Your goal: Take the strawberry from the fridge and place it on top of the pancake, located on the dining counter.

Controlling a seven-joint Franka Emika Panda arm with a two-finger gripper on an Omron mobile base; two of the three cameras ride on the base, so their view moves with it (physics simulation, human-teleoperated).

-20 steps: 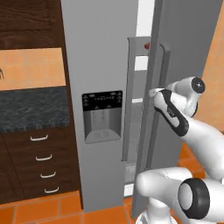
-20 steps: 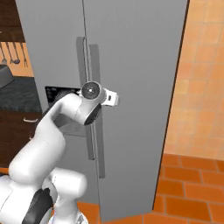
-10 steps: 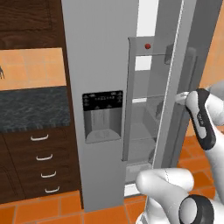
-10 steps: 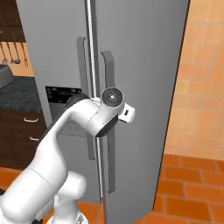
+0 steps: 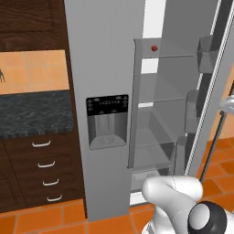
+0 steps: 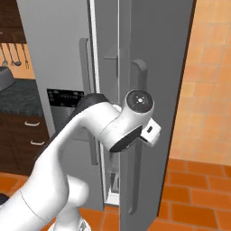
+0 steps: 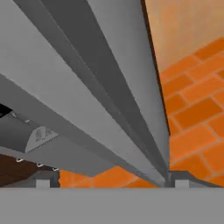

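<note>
The fridge [image 5: 105, 68] has its right door [image 5: 215, 87] swung wide, baring grey shelves. The strawberry [image 5: 154, 48], a tiny red dot, sits on the top shelf near its left wall. My gripper [image 7: 113, 180] is open at the door's long vertical handle [image 6: 140, 90], its fingertips [image 7: 43, 181] far apart, with the door's edge and handle running away between them. My hand [image 6: 153, 132] is beside the middle of that handle, outside the door. The pancake and the dining counter are out of view.
Dark wood drawers [image 5: 43, 169] under a black-topped wall counter [image 5: 32, 112] stand left of the fridge. An orange tiled wall [image 6: 210, 67] is close behind the open door. Orange floor tiles [image 6: 189, 203] lie below. Door bins [image 5: 205, 48] hang inside the open door.
The right door has swung much wider, showing the shelves and the strawberry. My hand went right with the handle, and the jaws went from shut on it to open.
</note>
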